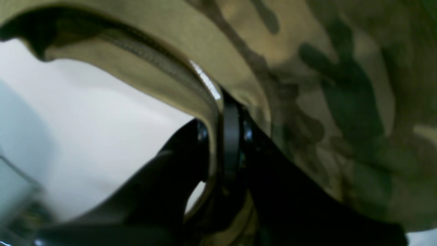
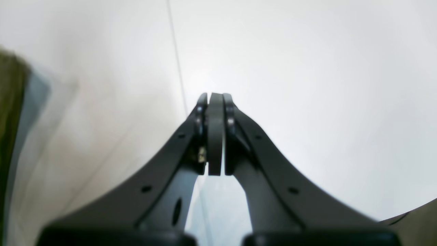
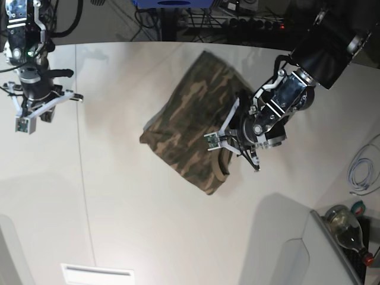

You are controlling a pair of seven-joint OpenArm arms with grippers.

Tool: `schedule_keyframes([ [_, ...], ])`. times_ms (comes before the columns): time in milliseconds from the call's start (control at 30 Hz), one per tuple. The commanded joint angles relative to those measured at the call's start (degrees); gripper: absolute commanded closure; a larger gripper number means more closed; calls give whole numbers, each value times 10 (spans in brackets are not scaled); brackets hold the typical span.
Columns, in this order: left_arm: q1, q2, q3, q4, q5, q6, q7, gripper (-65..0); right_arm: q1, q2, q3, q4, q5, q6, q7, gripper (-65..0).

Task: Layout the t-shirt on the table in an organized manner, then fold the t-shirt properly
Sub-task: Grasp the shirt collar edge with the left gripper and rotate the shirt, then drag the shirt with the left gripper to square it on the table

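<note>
Now the shirt (image 3: 193,127) collar (image 1: 191,51) is clamped by the left tool (image 1: 225,136) on the tabletop (image 3: 148,225). Well apart, the right tool (image 2: 215,102) is held closed, empty.

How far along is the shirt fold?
Well along. Done: the t-shirt lies folded into a compact rectangle, askew on the table. In hand: the left gripper is shut on the shirt's collar edge. The right gripper is shut, empty, off to the side. Left: straightening the folded shirt.

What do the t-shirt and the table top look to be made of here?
T-shirt: soft knit cloth, matte camouflage print; it drapes and creases, and its tan collar looks ribbed. Table: smooth hard white surface, probably laminate, with faint sheen and a thin seam line.
</note>
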Motion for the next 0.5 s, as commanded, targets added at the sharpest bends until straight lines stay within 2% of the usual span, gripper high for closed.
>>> schedule_keyframes([
  [0,-21,-8,5,2,18,-17,-27,0,5,6,3,11,-2,0,3,0],
  [100,-42,-9,14,-33,71,-69,-126,0,20,-1,3,11,-2,0,-25,0],
  [167,-53,2,14,-63,121,-83,-200,0,27,-15,7,12,-2,0,-40,0],
  [200,-61,14,16,-79,150,-83,-237,0,31,-20,13,12,-2,0,-46,0],
  [300,-85,45,35,-123,215,-83,-301,0,42,-39,33,12,-2,0,-63,0],
  [467,-136,92,94,-171,236,-83,-374,0,46,-52,44,10,-2,0,-73,0],
])
